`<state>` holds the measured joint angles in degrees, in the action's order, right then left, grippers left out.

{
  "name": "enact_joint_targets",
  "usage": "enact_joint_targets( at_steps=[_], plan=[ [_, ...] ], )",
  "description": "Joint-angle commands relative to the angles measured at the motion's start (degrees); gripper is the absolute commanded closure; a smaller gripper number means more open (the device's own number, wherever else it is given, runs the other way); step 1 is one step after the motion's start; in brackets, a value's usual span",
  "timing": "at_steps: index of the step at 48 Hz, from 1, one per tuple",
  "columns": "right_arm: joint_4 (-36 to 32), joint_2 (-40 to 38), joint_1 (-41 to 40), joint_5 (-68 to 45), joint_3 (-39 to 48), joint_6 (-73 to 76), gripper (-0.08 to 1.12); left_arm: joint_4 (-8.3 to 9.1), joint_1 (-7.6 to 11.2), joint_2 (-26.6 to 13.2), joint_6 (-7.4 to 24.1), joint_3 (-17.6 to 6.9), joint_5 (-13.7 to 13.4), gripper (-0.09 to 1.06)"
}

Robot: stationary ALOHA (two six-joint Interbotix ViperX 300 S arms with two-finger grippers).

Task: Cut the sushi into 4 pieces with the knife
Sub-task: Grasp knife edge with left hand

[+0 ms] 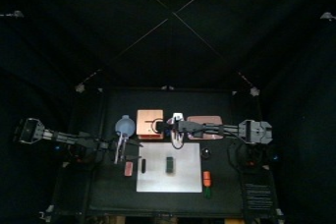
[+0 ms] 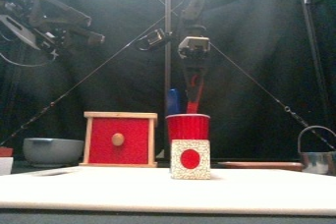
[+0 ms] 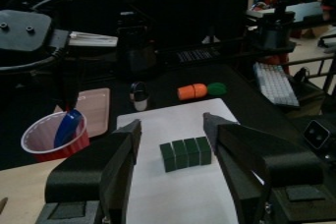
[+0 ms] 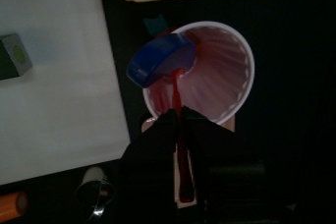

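Board (image 2: 79,193): sushi (image 2: 191,159), seemingly, before right tool (image 2: 194,84)

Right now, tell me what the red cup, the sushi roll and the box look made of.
The red cup is probably plastic: thin, faintly ribbed wall with a soft sheen. The sushi roll is dark green matte blocks, wood or plastic; I cannot tell which. The box looks like pale wood by its bare frame, with a red painted drawer front.

One sushi roll (image 3: 186,153), two utensils (image 4: 160,59), one cup (image 4: 221,61)

Behind, black curtain (image 1: 168,22); below, black table (image 1: 116,196); dim light.
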<state>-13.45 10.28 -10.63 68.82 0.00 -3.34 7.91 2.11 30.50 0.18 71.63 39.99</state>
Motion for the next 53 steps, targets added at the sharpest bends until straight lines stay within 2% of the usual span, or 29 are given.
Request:
enact_joint_targets(
  at_steps=[1, 14, 21, 31, 41, 53],
  plan=[
    [0.2, -2.9, -0.4, 1.0, -2.6, 0.0, 0.90, -0.18, -0.35, 0.1, 0.1, -0.7, 0.3, 0.09],
    [-0.2, -10.4, 0.0, 2.2, -2.7, 1.1, 0.90, -0.79, -0.88, 0.1, 0.1, -0.7, 0.3, 0.09],
    [-0.3, -16.9, 1.2, 1.3, -1.8, 1.8, 0.90, -0.79, -0.97, 0.4, 0.1, -0.7, 0.3, 0.09],
    [-0.3, -26.1, 4.0, -6.2, 3.2, 5.4, 0.90, -0.79, -0.97, 1.4, 0.1, -0.7, 0.4, 0.09],
    [-0.2, -37.1, 7.2, -23.4, 16.3, 10.3, 0.90, -0.79, -0.97, 2.2, 0.1, -0.9, 0.5, 0.09],
    [0.3, -48.4, 9.0, -54.3, 38.0, 14.3, 0.90, -0.79, -0.97, 2.4, -0.3, -1.2, 0.5, 0.09]
  ],
)
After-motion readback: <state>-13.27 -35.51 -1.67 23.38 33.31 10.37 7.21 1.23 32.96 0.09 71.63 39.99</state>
